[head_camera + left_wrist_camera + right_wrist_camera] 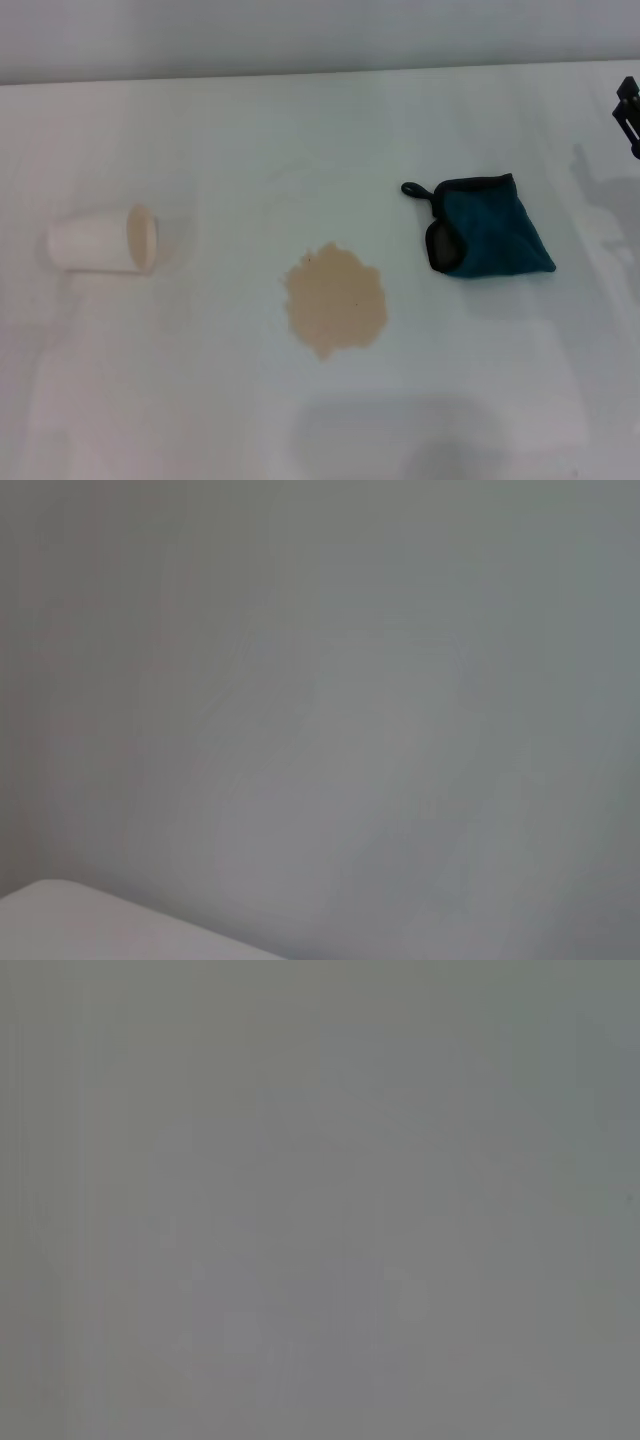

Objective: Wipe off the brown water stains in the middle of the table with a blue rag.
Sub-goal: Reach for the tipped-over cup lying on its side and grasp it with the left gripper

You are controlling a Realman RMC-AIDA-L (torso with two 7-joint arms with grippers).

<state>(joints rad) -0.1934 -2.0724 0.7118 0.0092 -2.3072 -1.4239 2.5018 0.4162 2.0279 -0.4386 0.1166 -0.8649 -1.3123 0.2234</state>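
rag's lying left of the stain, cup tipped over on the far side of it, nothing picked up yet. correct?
Not quite: in the head view the blue rag lies right of the brown water stains. The paper cup is tipped over to the left, and nothing is picked up.

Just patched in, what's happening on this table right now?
Nothing is being handled yet. The blue rag lies folded on the table, just right of the brown water stains, which look unwiped. A paper cup lies tipped on its side to the left. The right gripper is only partly visible at the right edge, well away from the rag. The left gripper is out of view.
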